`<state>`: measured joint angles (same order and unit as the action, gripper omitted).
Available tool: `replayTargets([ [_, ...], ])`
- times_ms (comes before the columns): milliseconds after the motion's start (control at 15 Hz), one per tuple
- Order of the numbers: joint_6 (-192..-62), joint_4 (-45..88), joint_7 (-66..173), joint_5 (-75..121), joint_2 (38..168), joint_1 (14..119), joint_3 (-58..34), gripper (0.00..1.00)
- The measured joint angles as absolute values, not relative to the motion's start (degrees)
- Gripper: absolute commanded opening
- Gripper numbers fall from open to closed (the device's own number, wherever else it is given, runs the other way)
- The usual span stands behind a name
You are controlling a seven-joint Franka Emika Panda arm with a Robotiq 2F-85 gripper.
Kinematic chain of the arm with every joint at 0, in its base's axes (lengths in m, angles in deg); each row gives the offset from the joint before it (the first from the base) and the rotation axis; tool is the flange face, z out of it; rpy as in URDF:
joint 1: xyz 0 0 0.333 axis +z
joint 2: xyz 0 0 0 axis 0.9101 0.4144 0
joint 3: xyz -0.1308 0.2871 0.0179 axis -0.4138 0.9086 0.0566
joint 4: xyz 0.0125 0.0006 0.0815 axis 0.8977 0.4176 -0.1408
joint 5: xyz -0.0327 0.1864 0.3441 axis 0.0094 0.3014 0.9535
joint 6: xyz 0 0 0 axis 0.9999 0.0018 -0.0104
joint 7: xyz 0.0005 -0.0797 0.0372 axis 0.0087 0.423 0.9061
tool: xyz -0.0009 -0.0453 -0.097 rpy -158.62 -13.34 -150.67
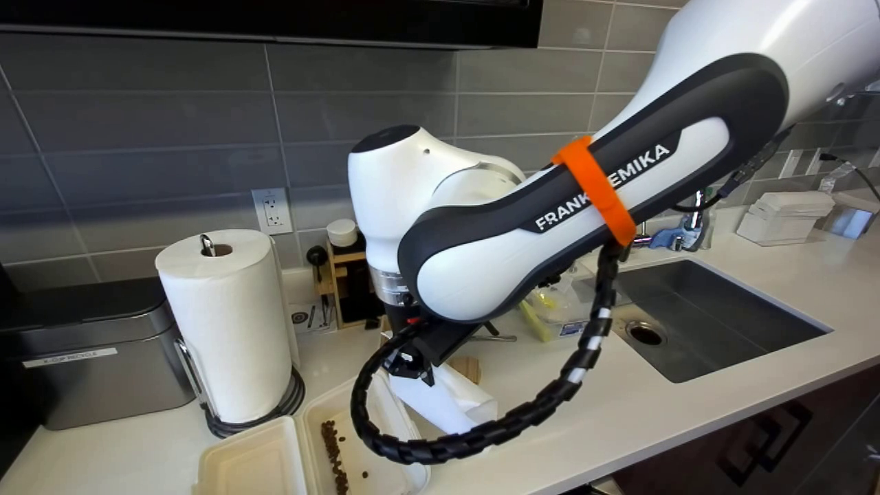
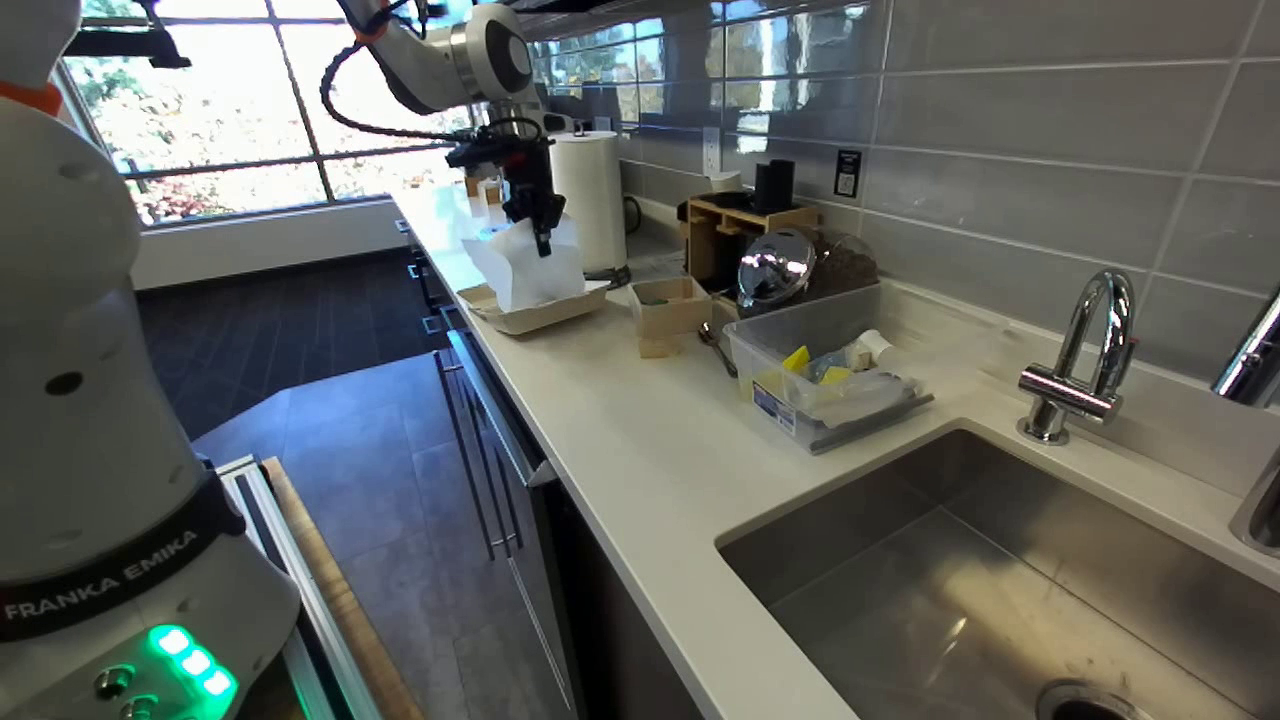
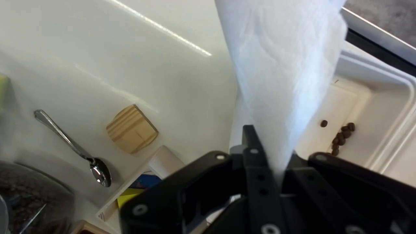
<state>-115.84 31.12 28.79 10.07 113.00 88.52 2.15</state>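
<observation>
My gripper (image 3: 273, 143) is shut on a white paper sheet (image 3: 282, 74), which looks like a paper towel and spreads out from between the fingers. In both exterior views the gripper (image 1: 419, 371) points down and the sheet (image 2: 528, 270) hangs below and beside it. Under and beside the sheet lies an open pale takeout container (image 2: 530, 318). Its lid half (image 1: 254, 457) lies flat to one side. Dark brown beans (image 1: 333, 454) form a line inside it, with a few loose ones. The sheet hides part of the container; whether they touch I cannot tell.
A paper towel roll (image 1: 223, 330) stands close to the container, beside a metal recycle bin (image 1: 103, 364). Along the counter are a small open box (image 2: 670, 315), a spoon (image 3: 73, 146), a wooden piece (image 3: 131, 130), a clear plastic bin (image 2: 770, 400) and a sink (image 1: 722, 323).
</observation>
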Motion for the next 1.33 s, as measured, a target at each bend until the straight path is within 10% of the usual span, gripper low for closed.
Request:
replayTargets([
  [1333, -118.6, 17.8, 34.0, 12.2, 121.2, 91.7, 2.3, 0.00],
])
